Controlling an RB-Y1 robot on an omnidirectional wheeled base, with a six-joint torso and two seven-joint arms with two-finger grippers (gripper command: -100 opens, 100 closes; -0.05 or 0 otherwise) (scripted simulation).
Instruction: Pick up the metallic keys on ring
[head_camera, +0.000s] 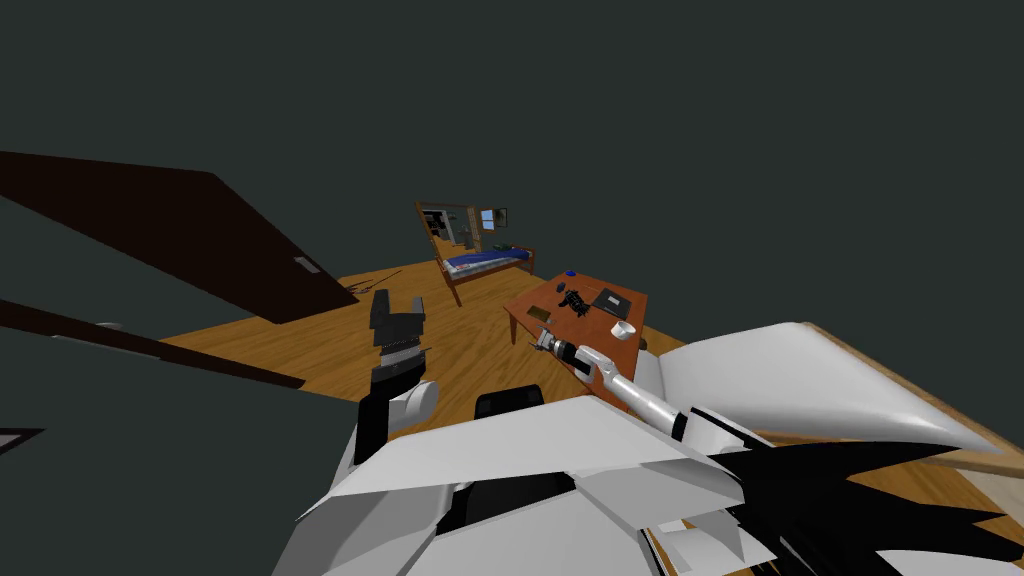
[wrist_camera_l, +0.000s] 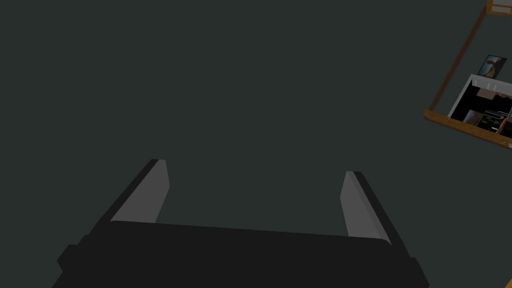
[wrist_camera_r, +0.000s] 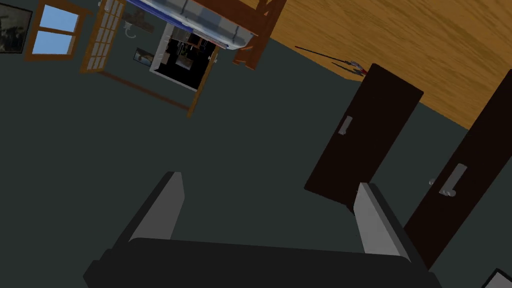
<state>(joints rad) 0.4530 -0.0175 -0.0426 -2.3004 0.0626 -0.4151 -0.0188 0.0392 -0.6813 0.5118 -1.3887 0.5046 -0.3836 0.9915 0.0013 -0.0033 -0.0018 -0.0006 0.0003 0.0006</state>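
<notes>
- keys (head_camera: 574, 300): small dark cluster lying on the brown desk (head_camera: 535, 298), about mid-top; too small to make out ring or metal
- beside them on the desk: dark flat slab (head_camera: 612, 301), white cup (head_camera: 624, 329), small blue item (head_camera: 570, 272) at the far edge
- right gripper (head_camera: 541, 346): arm stretched out to the desk's near edge, apart from the keys, no contact
- right wrist view: right gripper (wrist_camera_r: 268, 180) released, fingers spread wide, nothing between them; it looks at the dark wall and two dark doors (wrist_camera_r: 363, 135)
- left gripper (head_camera: 398, 300): raised over the wood floor (head_camera: 300, 340), well apart from the desk
- left wrist view: left gripper (wrist_camera_l: 255, 167) released too, fingers apart and empty, facing the wall
</notes>
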